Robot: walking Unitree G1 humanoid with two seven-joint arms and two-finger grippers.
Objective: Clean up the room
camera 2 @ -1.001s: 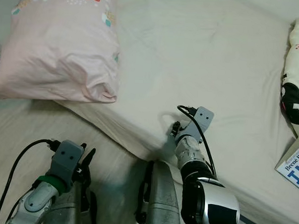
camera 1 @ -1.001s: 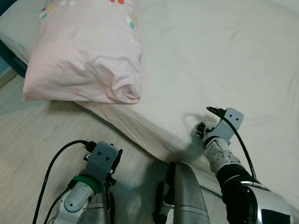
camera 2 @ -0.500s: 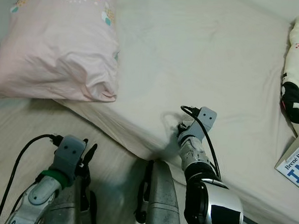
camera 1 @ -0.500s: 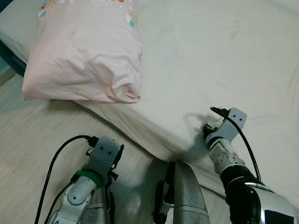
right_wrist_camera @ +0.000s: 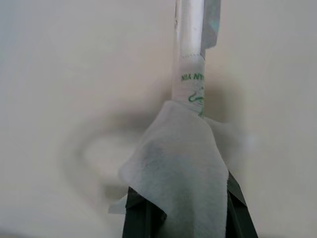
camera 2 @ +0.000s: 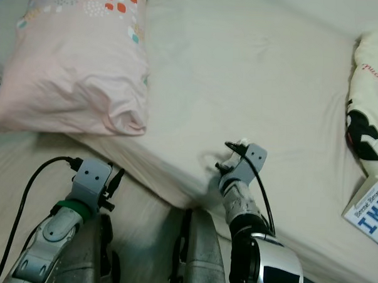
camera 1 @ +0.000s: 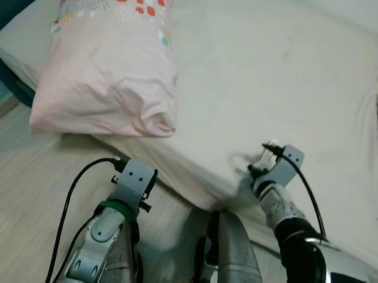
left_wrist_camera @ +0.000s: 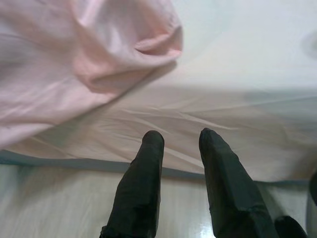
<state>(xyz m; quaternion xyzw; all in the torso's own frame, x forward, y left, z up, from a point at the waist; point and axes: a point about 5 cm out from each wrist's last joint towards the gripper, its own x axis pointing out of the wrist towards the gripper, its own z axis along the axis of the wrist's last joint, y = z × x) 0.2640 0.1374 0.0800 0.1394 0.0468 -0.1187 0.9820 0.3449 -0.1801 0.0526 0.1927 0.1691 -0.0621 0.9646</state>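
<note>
The right hand (camera 2: pixel 229 161), over the bed (camera 2: pixel 255 63) near its front edge, is closed on a crumpled white tissue (right_wrist_camera: pixel 176 163) and a thin wrapped tube (right_wrist_camera: pixel 190 44). The loose tissue could slip free, as the grip looks slight. The left hand (left_wrist_camera: pixel 181 144), fingers slightly parted and empty, hangs below the pillow (camera 1: pixel 107 69). The tube's printing is unreadable, and the book (camera 2: pixel 369 215) at the far right edge is cut off.

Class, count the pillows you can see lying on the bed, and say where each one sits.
1. The pink pillow lies at the bed's near-left corner, overhanging the edge, ahead of the left gripper. More may lie beyond the frame.
</note>
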